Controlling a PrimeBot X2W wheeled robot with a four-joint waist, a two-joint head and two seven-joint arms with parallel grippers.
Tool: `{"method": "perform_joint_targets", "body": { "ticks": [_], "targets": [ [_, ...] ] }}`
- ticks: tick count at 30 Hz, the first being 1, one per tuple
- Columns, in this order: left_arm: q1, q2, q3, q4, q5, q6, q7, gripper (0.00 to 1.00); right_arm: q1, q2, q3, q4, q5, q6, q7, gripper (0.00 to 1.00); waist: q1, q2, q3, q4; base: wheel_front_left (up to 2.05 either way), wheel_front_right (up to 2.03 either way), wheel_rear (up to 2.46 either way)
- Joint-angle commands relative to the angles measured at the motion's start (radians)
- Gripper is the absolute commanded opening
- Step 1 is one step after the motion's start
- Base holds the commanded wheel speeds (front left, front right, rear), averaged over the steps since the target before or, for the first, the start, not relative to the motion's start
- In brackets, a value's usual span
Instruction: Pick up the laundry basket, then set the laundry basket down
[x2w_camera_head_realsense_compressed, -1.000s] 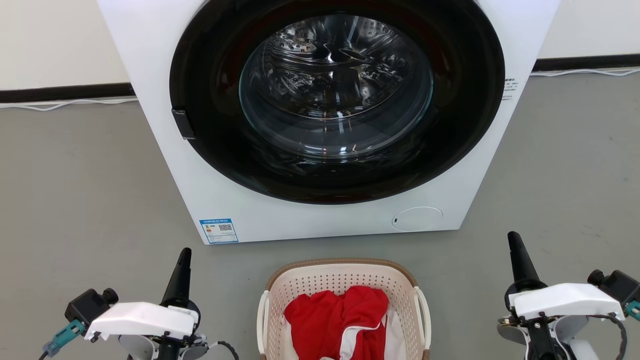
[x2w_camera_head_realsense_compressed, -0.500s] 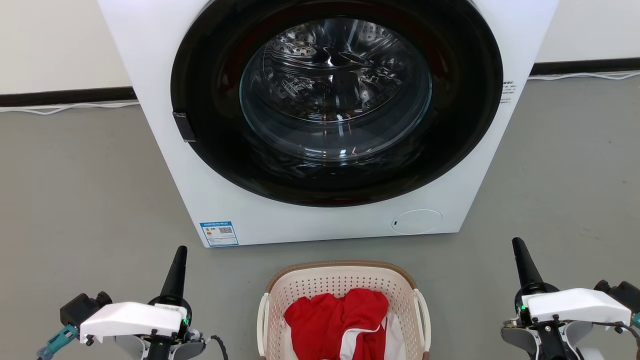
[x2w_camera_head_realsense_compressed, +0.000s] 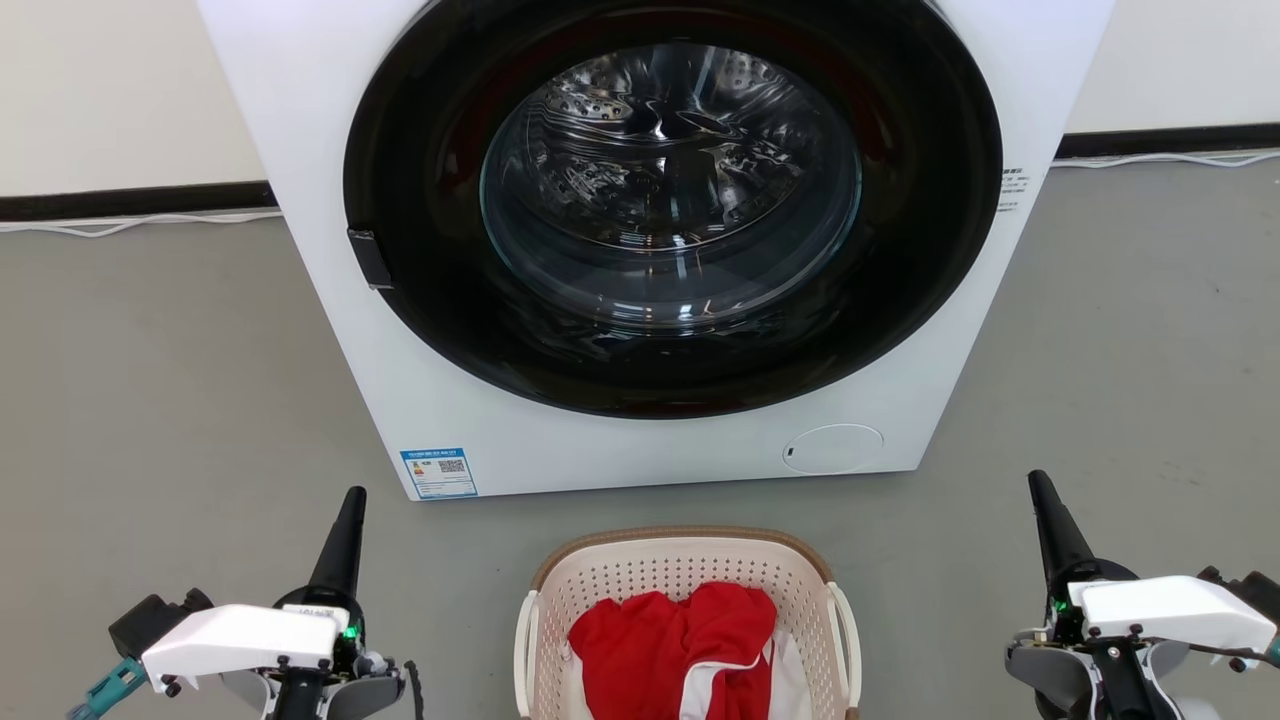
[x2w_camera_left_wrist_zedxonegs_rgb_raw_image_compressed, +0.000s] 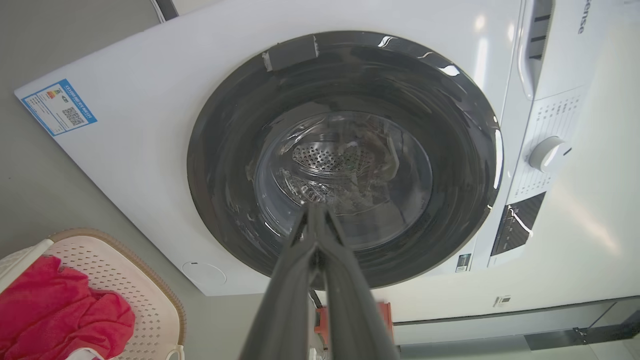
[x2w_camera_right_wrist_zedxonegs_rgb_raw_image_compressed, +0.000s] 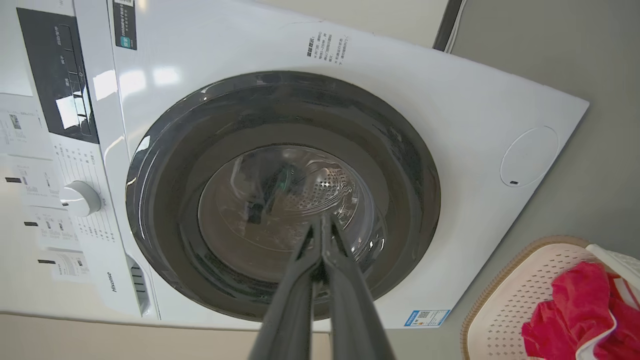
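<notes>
Left gripper (x2w_camera_head_realsense_compressed: 350, 500): lower left of the head view, fingers pointing up toward the washer (x2w_camera_head_realsense_compressed: 600, 455). In the left wrist view the two fingers (x2w_camera_left_wrist_zedxonegs_rgb_raw_image_compressed: 295, 260) lie pressed together to the tip, clenched on nothing.

Right gripper (x2w_camera_head_realsense_compressed: 1040, 485): lower right of the head view, also pointing toward the washer. In the right wrist view its fingers (x2w_camera_right_wrist_zedxonegs_rgb_raw_image_compressed: 295, 280) meet along their length, clenched and empty.

Basket (x2w_camera_head_realsense_compressed: 640, 575): cream, perforated, brown rim, standing upright on the grey floor (x2w_camera_head_realsense_compressed: 150, 400) just before the washer's front. It lies between the two grippers, well apart from each, and touches neither. White loop handles show on its left side (x2w_camera_head_realsense_compressed: 522, 640) and right side (x2w_camera_head_realsense_compressed: 850, 640). Its near end is cut off by the bottom edge of the head view.

Cloth (x2w_camera_head_realsense_compressed: 680, 640): red with white trim, heaped inside the basket.

Washer: white, front-loading, round dark door with the steel drum visible behind the glass. A blue sticker (x2w_camera_head_realsense_compressed: 438, 472) sits at its lower left corner.

Wrist views: basket at the lower left (x2w_camera_left_wrist_zedxonegs_rgb_raw_image_compressed: 150, 280) beside the left gripper's fingers, and at the lower right (x2w_camera_right_wrist_zedxonegs_rgb_raw_image_compressed: 505, 300) beside the right gripper's.
</notes>
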Motion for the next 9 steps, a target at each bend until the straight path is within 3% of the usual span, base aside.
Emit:
{"method": "perform_joint_targets", "body": {
  "ticks": [1,9],
  "targets": [
    [-0.009,0.011,0.031,-0.035,-0.03,-0.005,0.01,0.0,-0.006,-0.002,0.01,-0.035,0.034,0.006,0.014,0.0,0.0,0.0,-0.001,0.0,0.0,0.0,0.0],
    [-0.006,0.011,0.044,-0.045,-0.11,-0.006,0.034,0.0,0.0,-0.002,0.002,-0.045,0.126,0.007,0.037,0.0,0.0,0.0,-0.006,0.0,0.0,0.0,0.0]
  ]
}}
